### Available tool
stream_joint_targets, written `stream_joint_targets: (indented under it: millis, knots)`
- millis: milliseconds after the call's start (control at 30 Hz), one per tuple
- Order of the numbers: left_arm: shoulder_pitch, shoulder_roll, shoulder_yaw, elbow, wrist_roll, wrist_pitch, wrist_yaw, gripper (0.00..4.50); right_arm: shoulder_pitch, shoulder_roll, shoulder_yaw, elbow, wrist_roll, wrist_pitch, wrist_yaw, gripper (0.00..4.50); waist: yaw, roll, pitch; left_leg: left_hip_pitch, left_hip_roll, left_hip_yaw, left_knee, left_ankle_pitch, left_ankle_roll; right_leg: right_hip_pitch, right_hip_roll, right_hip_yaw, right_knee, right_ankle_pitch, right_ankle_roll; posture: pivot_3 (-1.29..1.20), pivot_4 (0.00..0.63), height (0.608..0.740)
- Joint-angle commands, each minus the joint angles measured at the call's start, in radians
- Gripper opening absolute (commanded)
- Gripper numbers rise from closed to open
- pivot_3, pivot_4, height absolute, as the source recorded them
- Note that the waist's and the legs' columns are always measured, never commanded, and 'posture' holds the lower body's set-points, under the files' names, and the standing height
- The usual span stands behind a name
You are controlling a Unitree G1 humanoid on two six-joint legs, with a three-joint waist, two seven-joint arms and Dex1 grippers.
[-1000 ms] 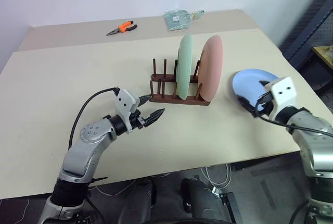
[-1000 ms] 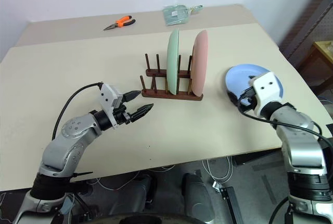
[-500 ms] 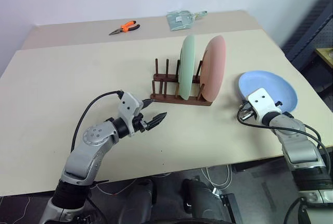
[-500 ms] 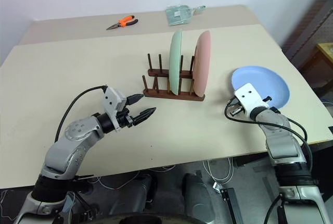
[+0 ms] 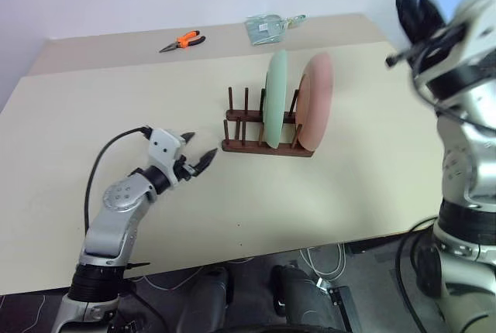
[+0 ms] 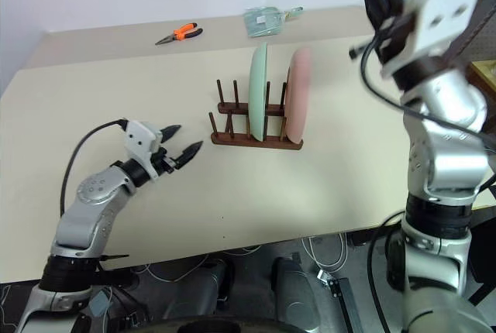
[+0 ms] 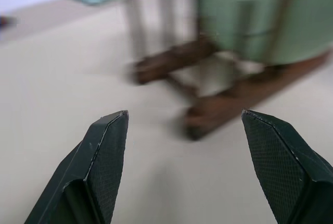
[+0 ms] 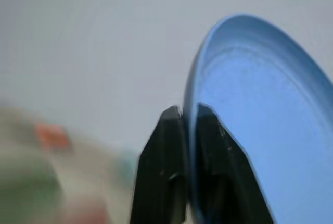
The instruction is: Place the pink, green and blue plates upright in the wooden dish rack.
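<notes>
Between the fingers of the right gripper (image 8: pixel 188 117) sits the rim of the blue plate (image 8: pixel 260 130), pinched edge-on, so the plate hangs on edge rather than flat; judged, that grip suits sliding it down between pegs. Gripper and plate are high above the table (image 5: pixel 310 193), up and to the right of the rack (image 5: pixel 263 135), well clear of its pegs.

Below and left of that gripper, the rack holds the green plate (image 5: pixel 276 97) and the pink plate (image 5: pixel 316 101), both upright, side by side in the right-hand slots, the pink one at the end. The pegs to the left of the green plate are free; judged, the blue plate goes there, which calls for carrying it across over the two standing plates.

The left gripper (image 5: pixel 200 159) is empty, jaws spread, low over the table just left of the rack's near end, pointing at it; possibly placed to steady the rack.

Far beyond the rack lie orange-handled pliers (image 5: pixel 183 40) and a dustpan, uninvolved.
</notes>
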Motion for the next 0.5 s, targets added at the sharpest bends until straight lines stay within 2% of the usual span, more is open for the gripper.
stream_joint_targets:
  millis: [33, 167, 333, 500]
  knots:
    - [-0.024, 0.011, 0.04, 0.035, 0.022, -0.066, 0.008, 3.58, -0.075, 0.096, 0.006, -0.121, 0.306, 0.172, -0.064, 0.04, 0.002, -0.001, -0.001, 0.0, 0.0, 0.0, 0.0, 0.0, 0.0, 0.001, 0.0, 0.0, -0.001, 0.0, 0.0, 0.0, 0.15, 0.74]
    - [-0.037, 0.005, 0.059, 0.081, 0.041, -0.104, 0.034, 3.58, -0.159, 0.333, 0.051, -0.138, 0.529, 0.239, -0.285, 0.04, -0.001, -0.001, -0.001, 0.0, 0.0, 0.0, 0.0, 0.0, 0.0, -0.001, -0.001, 0.001, 0.0, 0.0, -0.002, 0.0, 0.15, 0.74]
    - [-0.014, -0.001, 0.065, 0.088, 0.043, -0.122, 0.048, 3.58, -0.191, 0.544, 0.097, -0.086, 0.682, 0.249, -0.479, 0.04, -0.005, -0.001, -0.001, -0.002, 0.0, 0.0, -0.001, 0.0, 0.0, -0.004, -0.001, 0.001, 0.002, 0.0, 0.0, 0.0, 0.15, 0.74]
    - [0.007, -0.007, 0.069, 0.072, 0.049, -0.122, 0.066, 3.58, -0.19, 0.667, 0.104, -0.016, 0.824, 0.24, -0.609, 0.04, -0.021, 0.0, -0.001, -0.002, -0.001, 0.0, -0.002, 0.0, 0.0, -0.005, -0.001, 0.001, 0.004, 0.001, 0.0, 0.0, 0.15, 0.74]
